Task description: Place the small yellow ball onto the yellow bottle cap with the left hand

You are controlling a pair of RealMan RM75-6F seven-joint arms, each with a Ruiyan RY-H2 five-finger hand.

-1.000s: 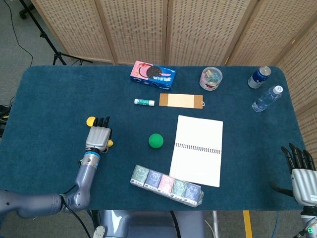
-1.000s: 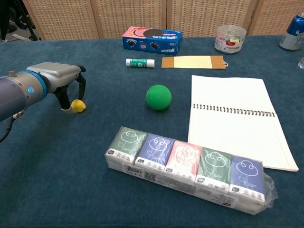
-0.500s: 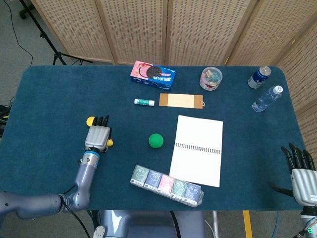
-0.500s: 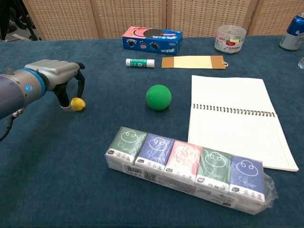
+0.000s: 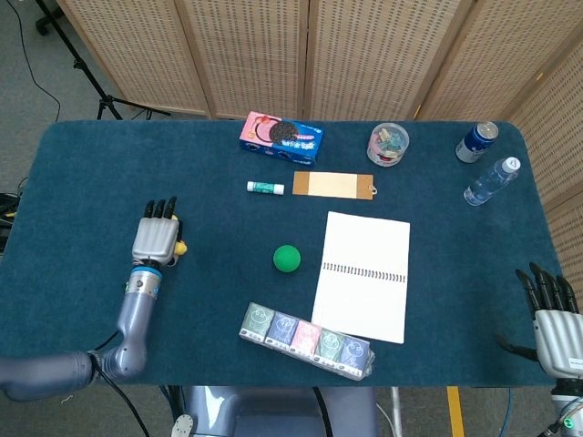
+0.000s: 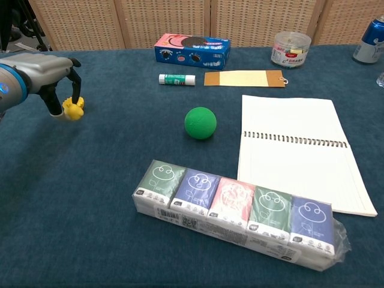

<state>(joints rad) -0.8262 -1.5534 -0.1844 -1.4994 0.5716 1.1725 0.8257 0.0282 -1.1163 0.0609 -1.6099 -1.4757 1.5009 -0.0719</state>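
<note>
Here the left hand (image 6: 45, 67) hangs palm-down over the left part of the dark blue cloth-covered table (image 5: 82, 164), near its left edge. Its fingers (image 6: 75, 89) curl downward and grasp the small yellow ball (image 6: 73, 108) between the thumb and a fingertip. The ball is held low, just above the cloth. From the chest view it reads as one yellow lump, and the yellow bottle cap cannot be told apart from it. From the head view the hand covers the spot, with only a sliver of yellow showing at its right side.

The right hand (image 5: 552, 314) is off the near right corner of the table, its fingers straight and apart, holding nothing.

A green foam ball (image 5: 287, 258) lies near the middle of the table, well apart from the left hand. Beside it lies a white spiral-bound notebook (image 5: 364, 273), and a row of plastic-wrapped tissue packs (image 5: 305, 340) sits along the near edge. Toward the far edge are:
- a pink and blue biscuit box (image 5: 281, 137)
- a white glue stick (image 5: 265, 188)
- a tan card tag (image 5: 332, 185)
- a clear round plastic jar (image 5: 388, 144)

A blue drinks can (image 5: 476, 141) and a clear water bottle (image 5: 491, 180) stand by the far right corner.
</note>
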